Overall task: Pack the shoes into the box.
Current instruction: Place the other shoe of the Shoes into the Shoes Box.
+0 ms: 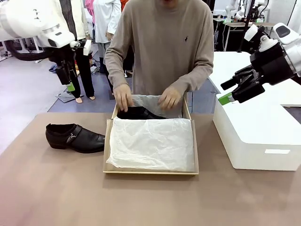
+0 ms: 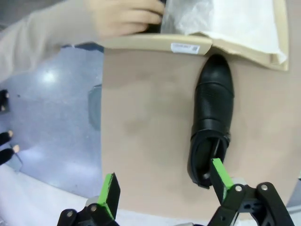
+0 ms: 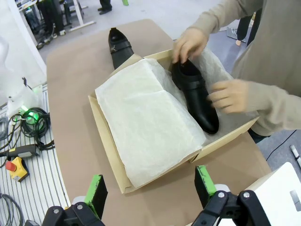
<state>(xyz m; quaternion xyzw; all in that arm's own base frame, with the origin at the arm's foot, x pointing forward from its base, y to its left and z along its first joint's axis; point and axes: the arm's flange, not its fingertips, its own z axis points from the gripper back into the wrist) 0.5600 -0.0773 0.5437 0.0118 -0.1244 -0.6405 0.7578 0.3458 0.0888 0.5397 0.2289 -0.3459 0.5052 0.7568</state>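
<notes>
Tabletop: brown flat tabletop (image 1: 56, 188), which I share with a person standing at the far side.
Block: large white rectangular block (image 1: 254, 136) on my right, no part of this job.
Box: shallow brown cardboard shoebox (image 1: 150, 172) mid-tabletop, with crumpled white tissue paper (image 1: 150, 143) spread over its near part.
Packed shoe: glossy black leather dress shoe (image 3: 195, 94) lying along the shoebox's far wall, both of the person's hands (image 3: 188, 44) on it.
Loose shoe: matching buckled black shoe (image 1: 75, 137) on the tabletop just left of the shoebox, toe toward it.
Handling: I judge it light to moderate, with a stiff sole and heel and a slick toe. I'd pinch across the heel collar.
Left claw (image 2: 163, 176): fingers apart, empty, hovering above the loose shoe's heel.
Right claw (image 3: 149, 178): fingers apart, empty, raised to the right.
</notes>
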